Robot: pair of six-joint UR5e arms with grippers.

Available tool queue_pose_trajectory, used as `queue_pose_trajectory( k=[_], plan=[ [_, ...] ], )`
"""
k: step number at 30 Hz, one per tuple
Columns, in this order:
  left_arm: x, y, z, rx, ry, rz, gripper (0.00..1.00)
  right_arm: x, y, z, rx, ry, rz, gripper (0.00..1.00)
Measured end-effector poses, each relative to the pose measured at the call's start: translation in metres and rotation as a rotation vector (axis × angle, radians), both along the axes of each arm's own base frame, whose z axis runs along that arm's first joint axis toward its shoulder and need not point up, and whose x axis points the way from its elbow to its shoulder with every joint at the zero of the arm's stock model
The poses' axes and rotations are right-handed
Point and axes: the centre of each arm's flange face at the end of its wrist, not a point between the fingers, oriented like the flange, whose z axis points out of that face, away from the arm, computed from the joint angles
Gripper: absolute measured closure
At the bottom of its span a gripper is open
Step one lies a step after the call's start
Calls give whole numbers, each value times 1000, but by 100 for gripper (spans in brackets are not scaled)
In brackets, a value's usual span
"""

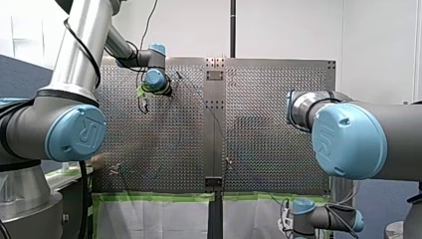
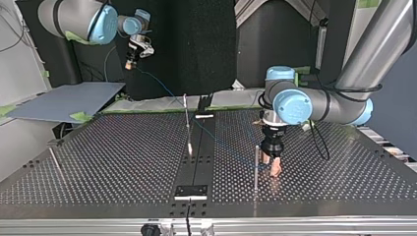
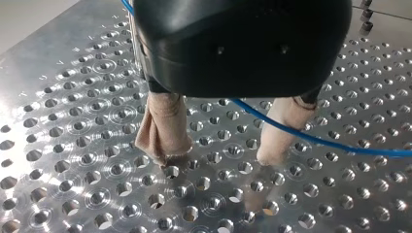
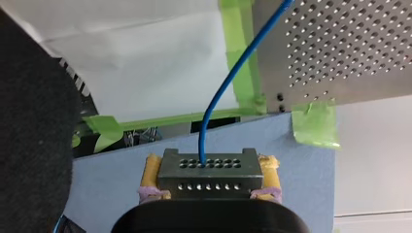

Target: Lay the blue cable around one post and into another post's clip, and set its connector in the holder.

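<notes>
Left gripper [image 3: 217, 156]: black body, beige pads [image 3: 163, 128] spread wide, pointing down at the perforated table [image 3: 73, 145] with tips at or just above its surface, gripping nothing. The blue cable [image 3: 311, 138] runs loose between them just above the table, near a thin upright post [image 2: 256, 169] standing on the table. Right gripper [image 4: 210, 169]: yellow pads [image 4: 151, 171] clamped on the metal connector [image 4: 209, 182] at the cable's end, held in the air beyond the table's edge, over a blue-grey board [image 4: 301, 174].
</notes>
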Motion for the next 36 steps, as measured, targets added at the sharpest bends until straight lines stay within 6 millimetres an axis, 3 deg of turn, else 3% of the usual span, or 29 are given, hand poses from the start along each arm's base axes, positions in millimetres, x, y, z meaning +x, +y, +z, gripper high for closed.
queue_pose_trajectory(
  k=[6,15,21,27,36],
  plan=[
    [0,0,0,0,0,0,0,-8,21,-26,27,8,-6,100],
    [0,0,0,0,0,-1,0,-25,87,-63,135,30,-1,100],
    [0,0,0,-1,1,1,0,-25,114,-60,209,47,21,100],
    [0,1,0,0,1,2,0,-16,113,-43,231,56,43,100],
    [1,2,0,-2,0,4,0,0,86,-12,225,47,63,100]
  ],
)
